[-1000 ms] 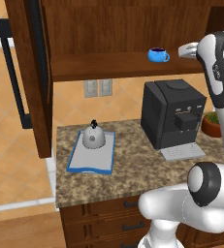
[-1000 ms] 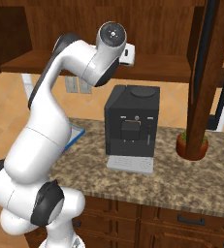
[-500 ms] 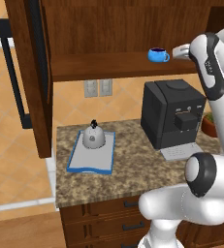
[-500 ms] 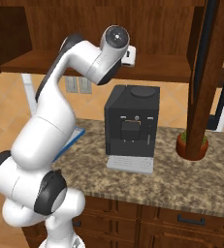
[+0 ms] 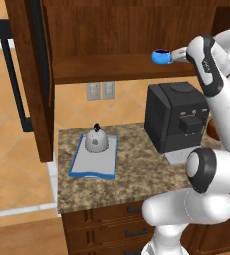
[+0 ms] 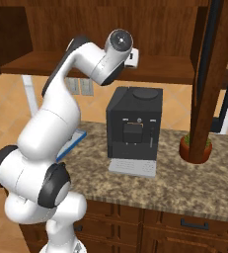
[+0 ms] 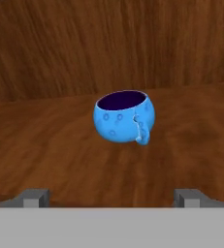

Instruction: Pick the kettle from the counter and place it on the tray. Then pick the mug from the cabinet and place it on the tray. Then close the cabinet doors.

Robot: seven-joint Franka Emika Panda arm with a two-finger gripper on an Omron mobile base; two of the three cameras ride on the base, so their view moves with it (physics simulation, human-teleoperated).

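Blue mug [image 7: 124, 116] upright on cabinet [image 5: 111, 30] shelf, handle turned toward hand camera; gripper [image 7: 112, 197] level with mug, just short of it, jaws spread wide, nothing between them; fingertips [image 7: 33, 197] apart from mug; kettle [image 5: 95, 141] sits on tray [image 5: 81, 164], below and well left of mug; tray on counter [image 5: 136, 174], left of black coffee machine [image 5: 175, 115]; cabinet door [image 5: 29, 74] swung open, far left of mug.
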